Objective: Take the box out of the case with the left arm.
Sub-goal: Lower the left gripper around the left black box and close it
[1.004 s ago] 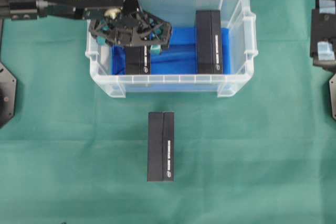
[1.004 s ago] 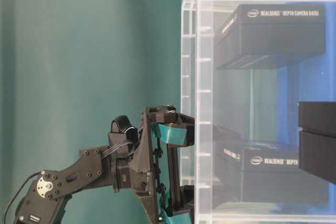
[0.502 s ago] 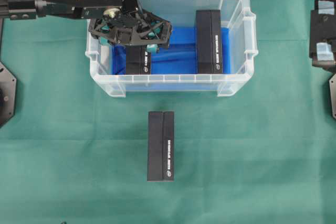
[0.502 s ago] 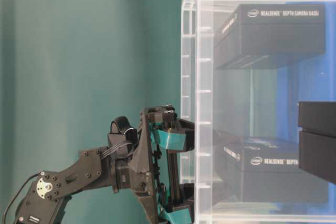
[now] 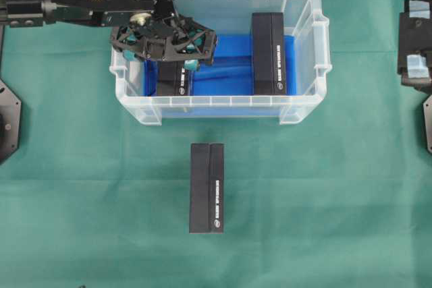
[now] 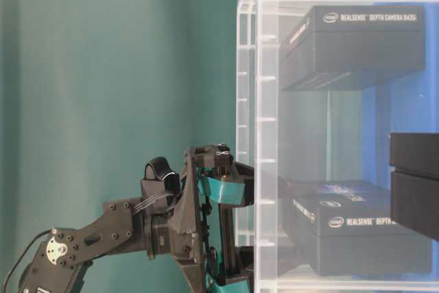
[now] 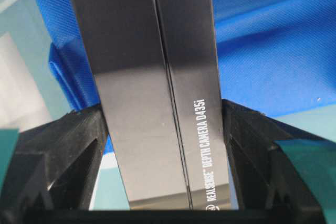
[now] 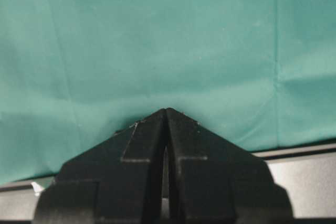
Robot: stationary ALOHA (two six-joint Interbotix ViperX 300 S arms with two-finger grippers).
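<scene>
The case is a clear tub with a blue liner and stands at the back middle. My left gripper reaches into its left part and is shut around the middle of a black box. The left wrist view shows this box squeezed between both fingers. In the table-level view the gripper holds the box just inside the case wall. My right gripper is shut and empty over the green cloth.
A second black box lies in the case's right part. A third black box lies on the green cloth in front of the case. The right arm rests at the right edge.
My left gripper has moved a little to the left and back, still shut on the box. The box has shifted with it inside the case. The right arm has not moved.
</scene>
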